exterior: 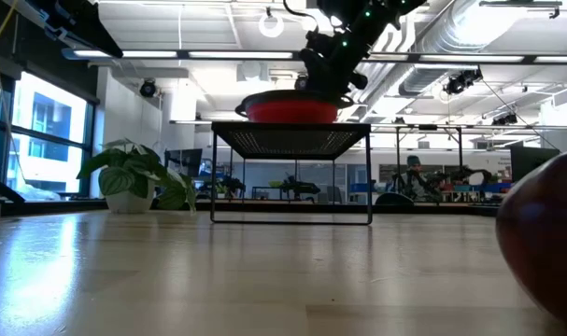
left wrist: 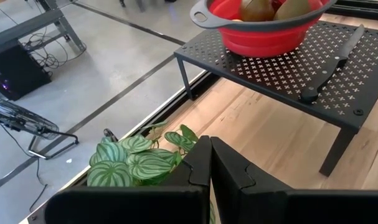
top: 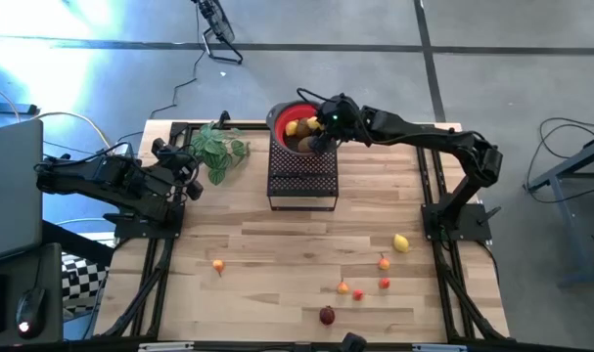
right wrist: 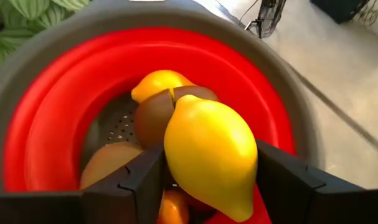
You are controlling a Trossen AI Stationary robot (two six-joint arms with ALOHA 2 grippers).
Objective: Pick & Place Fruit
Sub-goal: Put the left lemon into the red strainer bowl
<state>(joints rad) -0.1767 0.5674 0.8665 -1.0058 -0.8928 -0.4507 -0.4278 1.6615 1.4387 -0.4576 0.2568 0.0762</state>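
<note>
Item: 1 yellow lemon (right wrist: 210, 158), nearest the right wrist lens, clamped between the right gripper (top: 319, 132) fingers and held over the red bowl (top: 280, 119) on the black rack (top: 301, 181), evidently for release among fruit already there; right arm stretched far-left, left gripper (left wrist: 208, 171) closed, parked beside the leafy sprig (top: 218, 152).
</note>
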